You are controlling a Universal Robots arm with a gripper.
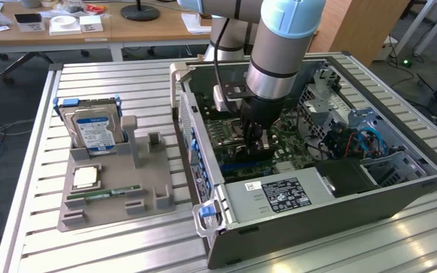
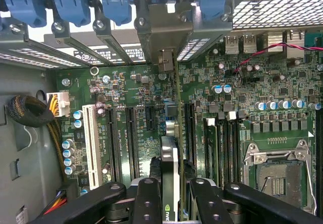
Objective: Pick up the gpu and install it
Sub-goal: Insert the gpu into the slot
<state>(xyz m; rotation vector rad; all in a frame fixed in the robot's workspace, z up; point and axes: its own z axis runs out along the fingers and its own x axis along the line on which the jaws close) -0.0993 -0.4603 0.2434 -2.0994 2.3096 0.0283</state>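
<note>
In the exterior view we look from high up and at middle distance, slantwise down over the table (image 1: 112, 91) into the open computer case (image 1: 309, 227). The wrist camera looks straight down past the gripper (image 2: 170, 181), very near to the motherboard (image 2: 141, 93) (image 1: 288, 142). Both views share this board inside the case.

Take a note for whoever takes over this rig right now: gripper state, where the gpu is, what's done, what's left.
Gripper: shut on the gpu, reaching down inside the open computer case.
Gpu: held edge-on over the motherboard, among the expansion slots, with one end toward the case's rear slot covers.
Done: gpu picked up and brought into the case.
Left: the install. Whether the card is seated in a slot cannot be told, and it is not released.
Elsewhere: the grey holder tray beside the case carries the hard drive and the RAM stick.
</note>
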